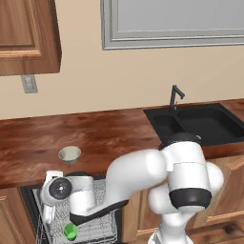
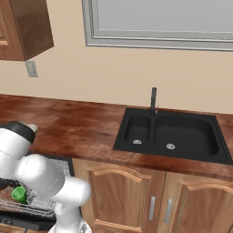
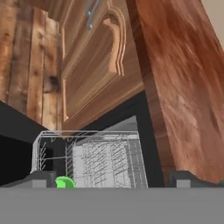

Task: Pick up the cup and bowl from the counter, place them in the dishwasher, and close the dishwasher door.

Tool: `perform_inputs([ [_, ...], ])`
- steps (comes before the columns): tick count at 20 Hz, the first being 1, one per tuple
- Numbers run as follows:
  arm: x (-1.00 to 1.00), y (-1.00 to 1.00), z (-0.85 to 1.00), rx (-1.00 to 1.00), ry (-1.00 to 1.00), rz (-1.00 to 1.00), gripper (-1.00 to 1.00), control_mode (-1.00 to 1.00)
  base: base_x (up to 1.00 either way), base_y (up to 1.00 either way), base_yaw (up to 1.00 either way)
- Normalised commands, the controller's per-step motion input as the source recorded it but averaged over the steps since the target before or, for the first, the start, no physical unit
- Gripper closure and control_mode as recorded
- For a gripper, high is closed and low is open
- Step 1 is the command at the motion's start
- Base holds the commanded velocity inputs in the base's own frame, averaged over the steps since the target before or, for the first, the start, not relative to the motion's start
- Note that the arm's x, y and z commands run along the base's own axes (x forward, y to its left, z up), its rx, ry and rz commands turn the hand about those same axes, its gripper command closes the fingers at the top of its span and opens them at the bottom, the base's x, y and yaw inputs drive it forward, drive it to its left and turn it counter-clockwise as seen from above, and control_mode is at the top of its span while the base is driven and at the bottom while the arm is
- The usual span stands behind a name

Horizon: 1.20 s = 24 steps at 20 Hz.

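The green cup stands in the grey wire rack of the open dishwasher, and it also shows as the cup and the cup. My gripper hangs just above the rack, up and left of the cup. In the hand view the gripper is open, its fingertips wide apart with nothing between them. The pale bowl sits on the reddish-brown counter, behind my hand. The dark dishwasher door is folded down.
The black sink with its faucet lies to the right on the counter. Wooden cabinet doors flank the dishwasher. An upper cabinet hangs at the left. My own arm crosses in front of the dishwasher.
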Motion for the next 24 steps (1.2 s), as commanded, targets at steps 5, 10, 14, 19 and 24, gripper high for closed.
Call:
perform_inputs([
  [5,-0.24,0.00,0.37,-0.10,-0.09,0.00,-1.00,-1.00,0.00,0.00,0.00],
  [10,-0.14,-0.08,0.28,-0.07,-0.08,0.00,-1.00,-1.00,0.00,0.00,0.00],
  [14,-0.07,-0.14,0.32,-0.06,-0.07,0.00,-1.00,-1.00,0.00,0.00,0.00],
  [19,0.00,-0.38,0.23,-0.03,-0.06,0.00,-1.00,-1.00,0.00,0.00,0.00],
  [24,0.00,-0.48,0.14,0.00,-0.04,0.00,-1.00,-1.00,0.00,0.00,0.00],
])
